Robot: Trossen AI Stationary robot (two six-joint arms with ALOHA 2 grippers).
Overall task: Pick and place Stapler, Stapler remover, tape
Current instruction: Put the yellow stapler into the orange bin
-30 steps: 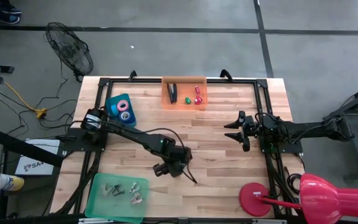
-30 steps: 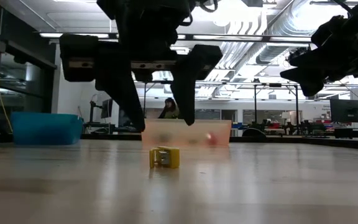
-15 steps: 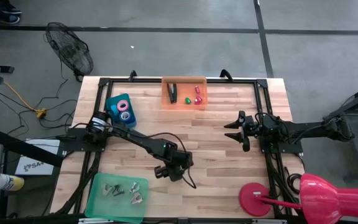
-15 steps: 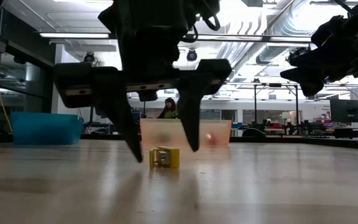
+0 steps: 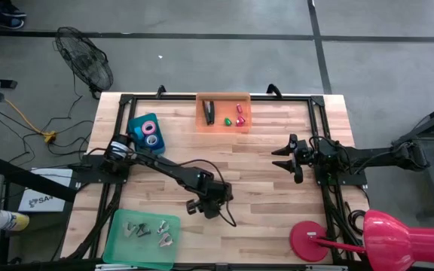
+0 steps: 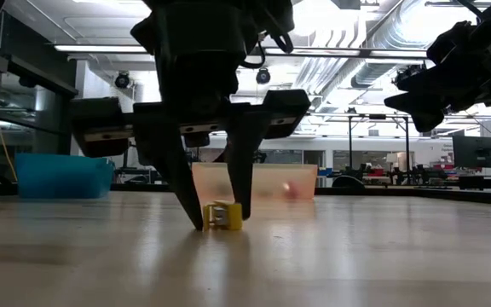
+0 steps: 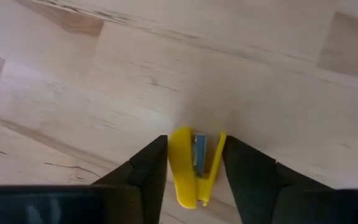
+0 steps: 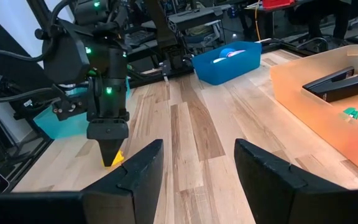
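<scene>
Left end effector point(image 6: 213, 223) down on the counter point(image 5: 262, 177), fingers narrowed close around a small yellow stapler-like piece point(image 7: 192, 165) — straddled for lifting, grip not clearly firm — right end effector point(image 5: 283, 158) parked half-open, black stapler point(image 5: 209, 111) already in the orange bin point(image 5: 200, 123).

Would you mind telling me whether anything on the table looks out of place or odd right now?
One thing: a small yellow piece lies alone on the bare wooden table, away from the bins, with the left gripper straddling it. The orange bin, blue bin and green tray look orderly.
</scene>
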